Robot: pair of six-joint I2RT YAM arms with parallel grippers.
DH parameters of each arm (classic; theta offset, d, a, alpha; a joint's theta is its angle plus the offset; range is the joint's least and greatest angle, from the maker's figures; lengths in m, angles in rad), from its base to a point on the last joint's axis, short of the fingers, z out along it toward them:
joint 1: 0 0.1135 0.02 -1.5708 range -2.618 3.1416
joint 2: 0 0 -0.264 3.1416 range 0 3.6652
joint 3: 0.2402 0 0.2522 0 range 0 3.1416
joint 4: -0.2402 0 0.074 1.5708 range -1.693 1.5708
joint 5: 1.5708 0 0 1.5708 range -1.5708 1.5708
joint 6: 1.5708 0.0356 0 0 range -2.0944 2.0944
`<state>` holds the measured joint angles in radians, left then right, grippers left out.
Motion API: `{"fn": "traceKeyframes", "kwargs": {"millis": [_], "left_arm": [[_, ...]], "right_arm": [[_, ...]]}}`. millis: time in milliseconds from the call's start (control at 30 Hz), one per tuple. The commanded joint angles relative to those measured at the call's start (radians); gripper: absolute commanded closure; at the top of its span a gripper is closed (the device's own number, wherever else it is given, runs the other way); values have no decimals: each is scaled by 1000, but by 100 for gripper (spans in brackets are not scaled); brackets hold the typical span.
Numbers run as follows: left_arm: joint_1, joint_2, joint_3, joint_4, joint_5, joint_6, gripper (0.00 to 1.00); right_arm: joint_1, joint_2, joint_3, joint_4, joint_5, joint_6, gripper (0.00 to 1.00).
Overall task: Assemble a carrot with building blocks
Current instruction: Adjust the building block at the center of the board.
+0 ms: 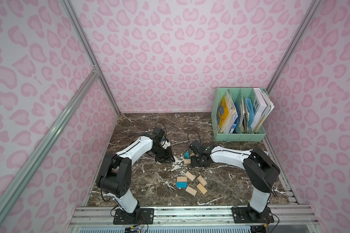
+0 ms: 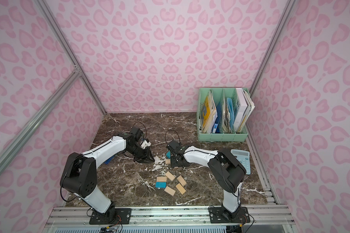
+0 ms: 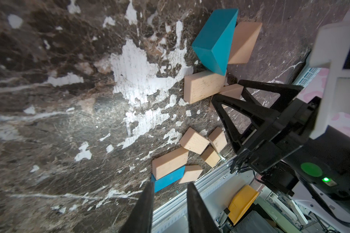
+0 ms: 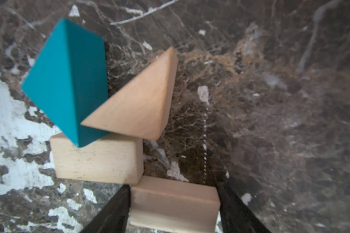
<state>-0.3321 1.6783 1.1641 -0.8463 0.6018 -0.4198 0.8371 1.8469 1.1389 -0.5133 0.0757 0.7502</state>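
The carrot stands as a small cluster mid-table: a blue triangle, a light-wood triangle and a light-wood rectangle, all touching. My right gripper points down beside them. Its fingers press both ends of another light-wood block resting on the table at the rectangle's corner. Nearer the front lie loose building blocks: a blue rectangle and several light-wood rectangles. To the cluster's left, my left gripper hovers, narrowly open and empty.
A green file holder full of papers stands at the back right corner. A light-blue calculator lies by the right wall behind the right arm. An aluminium rail runs along the table's front edge. Pink patterned walls enclose three sides.
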Motion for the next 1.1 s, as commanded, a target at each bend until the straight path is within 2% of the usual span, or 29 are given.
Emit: {"fn": "traceKeyframes", "kwargs": {"millis": [0, 200, 1067], "left_arm": [[2, 3, 7, -2, 18, 2, 70], [4, 6, 9, -2, 19, 3, 70], [7, 27, 19, 2, 27, 3, 70]], "right_arm": [[-4, 18, -13, -108, -12, 7, 33], [-37, 8, -17, -96, -23, -8, 44], [-118, 73, 118, -113, -4, -115, 41]]}}
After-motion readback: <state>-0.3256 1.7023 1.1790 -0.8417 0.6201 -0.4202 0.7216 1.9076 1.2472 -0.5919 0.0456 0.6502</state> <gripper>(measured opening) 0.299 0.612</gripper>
